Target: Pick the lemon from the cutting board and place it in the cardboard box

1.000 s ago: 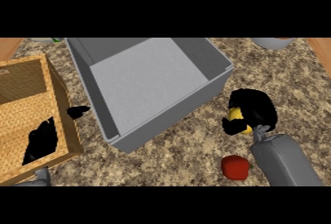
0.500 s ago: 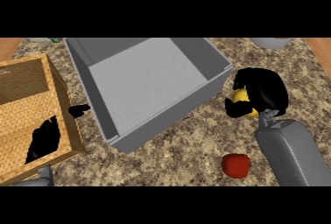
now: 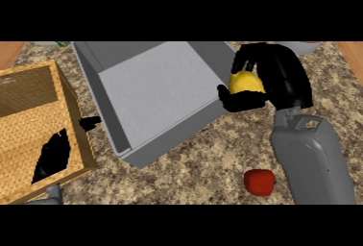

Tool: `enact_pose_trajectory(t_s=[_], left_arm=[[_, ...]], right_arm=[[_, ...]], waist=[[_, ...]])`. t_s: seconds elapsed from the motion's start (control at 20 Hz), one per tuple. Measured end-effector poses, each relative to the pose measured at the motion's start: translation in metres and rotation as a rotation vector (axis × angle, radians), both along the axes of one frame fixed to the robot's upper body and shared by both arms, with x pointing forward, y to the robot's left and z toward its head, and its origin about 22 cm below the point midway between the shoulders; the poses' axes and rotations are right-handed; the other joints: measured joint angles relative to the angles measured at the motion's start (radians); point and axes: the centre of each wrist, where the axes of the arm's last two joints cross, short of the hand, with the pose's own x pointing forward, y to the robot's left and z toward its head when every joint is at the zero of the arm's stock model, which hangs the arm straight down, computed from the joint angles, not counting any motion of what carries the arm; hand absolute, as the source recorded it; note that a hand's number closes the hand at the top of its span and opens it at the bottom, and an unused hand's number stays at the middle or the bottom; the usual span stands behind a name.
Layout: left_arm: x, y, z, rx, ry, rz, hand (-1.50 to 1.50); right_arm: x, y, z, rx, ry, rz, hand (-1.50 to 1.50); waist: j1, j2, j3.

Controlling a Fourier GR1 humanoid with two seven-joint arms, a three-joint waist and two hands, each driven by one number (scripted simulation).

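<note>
The yellow lemon (image 3: 246, 82) is held in my right hand (image 3: 278, 77), whose black fingers and thumb curl round it. Hand and lemon hang at the right wall of the open grey box (image 3: 152, 89), about level with its rim, and the lemon is partly hidden by the fingers. The woven tan basket (image 3: 28, 115) lies at the left with nothing but my left hand (image 3: 51, 154) showing on it. That hand rests there open, its thumb tip poking toward the box's left wall.
A small red object (image 3: 260, 181) lies on the speckled counter (image 3: 205, 163) just left of my right forearm (image 3: 312, 163). A grey object (image 3: 312, 46) shows at the top right edge. Wooden counter edges border the top corners.
My right hand has carried the lemon up and left, from beside the box to its right wall. The left hand and the red object have stayed put.
</note>
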Motion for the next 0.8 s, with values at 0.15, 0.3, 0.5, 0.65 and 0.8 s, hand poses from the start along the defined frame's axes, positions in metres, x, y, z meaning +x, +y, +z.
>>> enact_pose_trajectory(t_s=[0.15,0.3,0.5,0.65,0.8], left_arm=[[0.000,-0.001,0.001,-0.002,-0.003,-0.002,0.00],[0.006,-0.005,0.002,0.005,-0.006,-0.003,0.00],[0.003,0.001,0.002,0.008,-0.004,-0.005,0.00],[0.006,-0.001,0.004,0.006,-0.003,-0.010,0.00],[0.008,0.002,0.005,0.007,-0.009,-0.017,0.00]], right_arm=[[0.008,0.014,0.019,0.053,-0.028,0.056,1.50],[0.015,0.039,0.035,0.080,-0.045,0.082,1.50],[0.034,0.066,0.050,0.079,-0.036,0.087,1.50],[0.049,0.086,0.059,0.066,-0.016,0.080,1.50],[0.064,0.101,0.058,0.057,0.007,0.072,1.50]], waist=[[0.002,0.001,0.000],[0.004,0.002,0.000],[0.009,0.003,-0.001],[0.014,0.004,-0.001],[0.018,0.006,-0.001]])
